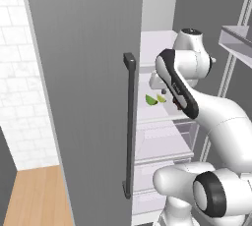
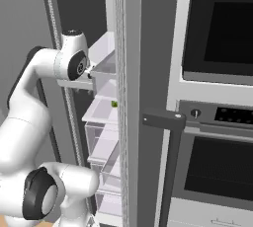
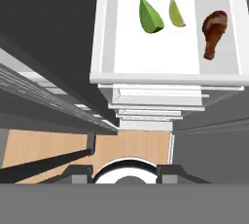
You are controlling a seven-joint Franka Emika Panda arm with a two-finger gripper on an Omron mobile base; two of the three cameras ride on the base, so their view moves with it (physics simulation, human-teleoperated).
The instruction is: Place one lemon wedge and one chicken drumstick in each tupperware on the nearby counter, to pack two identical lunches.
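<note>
Inside the open fridge, on a white shelf (image 3: 160, 60), lie two lemon wedges and one chicken drumstick (image 3: 214, 33). From the hand view, the greener lemon wedge (image 3: 150, 16) sits beside the paler yellow lemon wedge (image 3: 176, 12), close together but not touching, and the drumstick lies apart from them at the far side of the same shelf, its rounded meaty end away from the shelf's front lip and its thin bone end pointing toward that lip. In the left base view both wedges show on the shelf just past the robot's forearm, the greener one (image 1: 150, 100) next to the paler one (image 1: 161, 98). In the right base view a small green speck (image 2: 114, 104) shows on the shelf behind the edge of the fridge door (image 2: 131, 97).

At the bottom of the hand view the two dark finger tips of the gripper (image 3: 125, 173) rise apart, with nothing between them; the jaws stand partly open and hold nothing. The gripper is well clear of the shelf and the food. Below the shelf, clear drawers step downward, and wooden floor (image 3: 136, 145) shows beneath. A dark vertical handle (image 1: 130, 127) runs down the grey fridge door (image 1: 83, 97).
</note>
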